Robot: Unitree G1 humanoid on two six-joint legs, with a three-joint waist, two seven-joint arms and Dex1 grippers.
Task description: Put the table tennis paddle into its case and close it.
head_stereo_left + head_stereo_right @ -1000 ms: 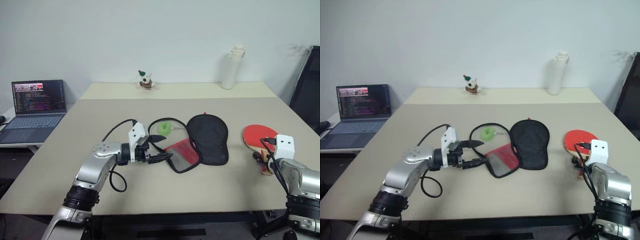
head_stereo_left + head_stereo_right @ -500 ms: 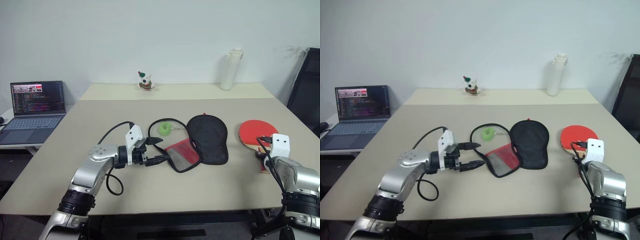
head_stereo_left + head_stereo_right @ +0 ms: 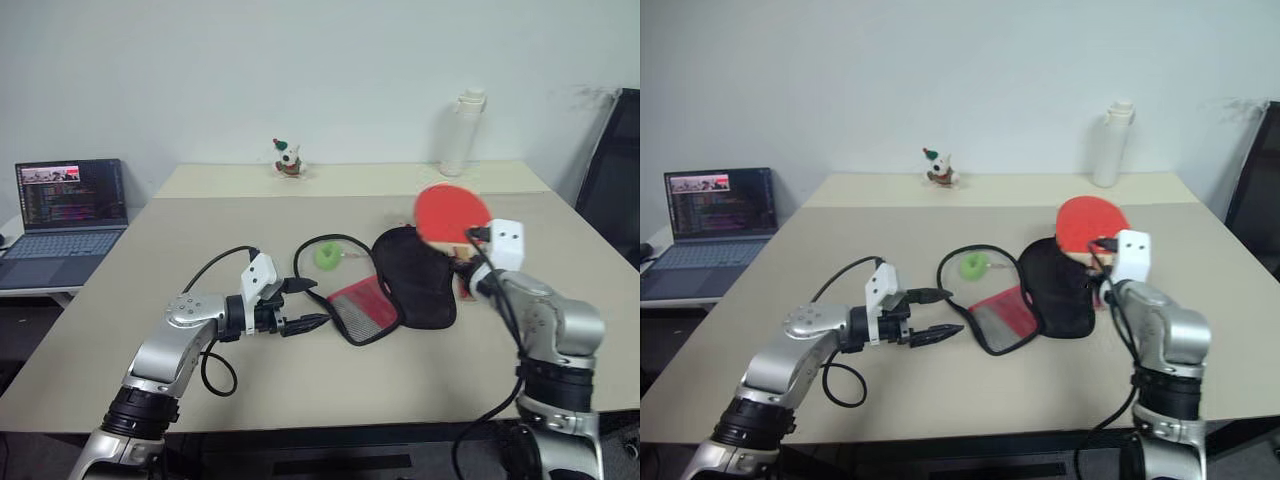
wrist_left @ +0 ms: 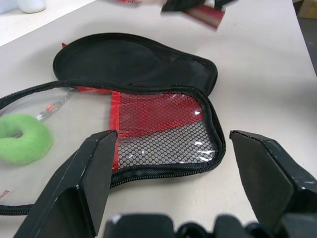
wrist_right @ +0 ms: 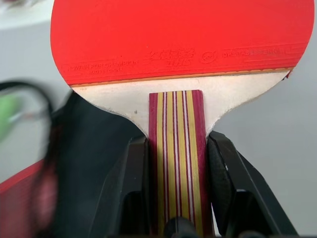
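The table tennis paddle (image 3: 452, 211), red-faced with a striped wooden handle (image 5: 176, 148), hangs in the air over the right part of the case. My right gripper (image 3: 466, 262) is shut on its handle, one black finger (image 5: 132, 183) on each side. The case (image 3: 412, 275) lies unzipped in the middle of the table, its black half to the right and its red mesh lining (image 4: 158, 124) to the left. Just left of the lining, my left gripper (image 3: 305, 305) stands open and empty, its fingertips close to the zipper rim.
A green ball (image 3: 327, 256) on a cord lies behind the lining. A small toy figure (image 3: 288, 160) and a white bottle (image 3: 460, 132) stand at the table's far edge. Off the table's left side sits a laptop (image 3: 62, 215), and a black chair (image 3: 612, 175) at the right.
My right gripper shut on the paddle's handle, lifted it off the table's right side and swung it left over the case. The left gripper drew back a little.
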